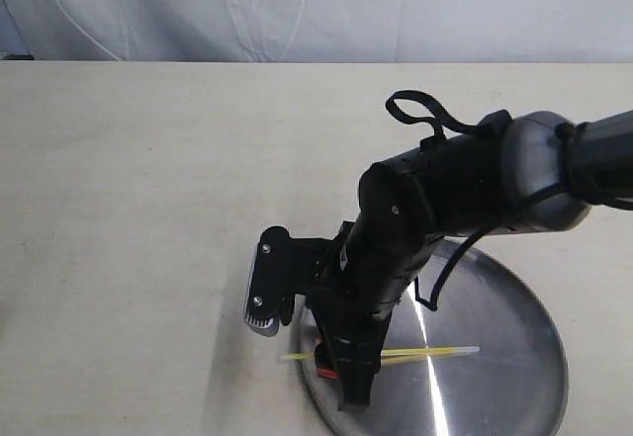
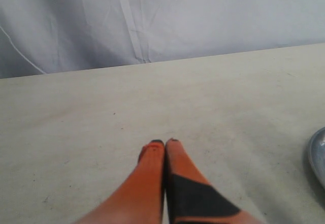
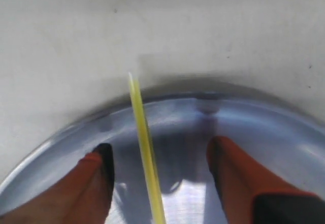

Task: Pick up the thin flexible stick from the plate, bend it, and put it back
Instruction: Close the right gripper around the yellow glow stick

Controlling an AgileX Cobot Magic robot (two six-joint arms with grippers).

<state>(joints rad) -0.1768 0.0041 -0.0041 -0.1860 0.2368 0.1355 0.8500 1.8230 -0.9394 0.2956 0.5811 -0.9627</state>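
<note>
The thin flexible stick is a yellow-green strand lying across the plate, a round shiny silver one at the lower right. The stick's left end juts out past the plate's rim. My right gripper hangs over the plate's left edge, straddling the stick. In the right wrist view this gripper is open, and the stick runs between its orange fingers without touching either. My left gripper is shut and empty over bare table. The plate's edge shows beside it.
The plate sits on a pale beige table backed by a white cloth. The right arm's black wrist and camera block overhang the table just left of the plate. A bright glare streak crosses the plate.
</note>
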